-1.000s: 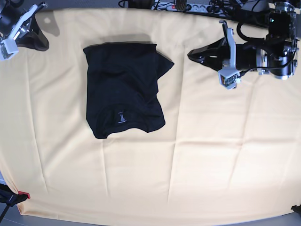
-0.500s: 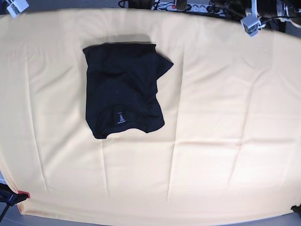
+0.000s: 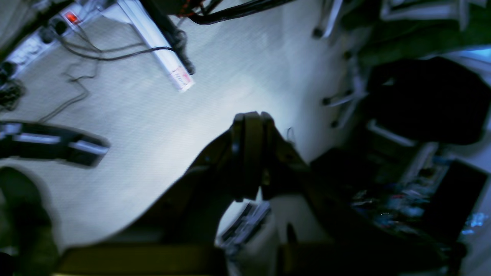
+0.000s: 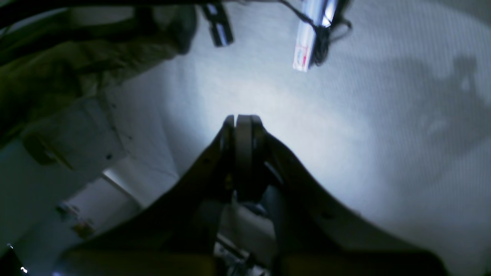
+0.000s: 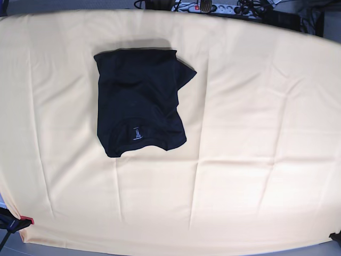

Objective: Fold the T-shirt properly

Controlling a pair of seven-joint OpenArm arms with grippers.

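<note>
Two dark, curved-fingered hands: left hand (image 3: 251, 126), right hand (image 4: 243, 124), both blurred.

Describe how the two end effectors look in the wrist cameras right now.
Both look alike. The left end effector has two dark, near-black fingers that widen from rounded tips towards the camera, with a yellowish-brown bar across the base. The right end effector has the same dark tapered shape and yellowish base. Both views are dim and blurred, so no markings or cables on them can be made out.
</note>
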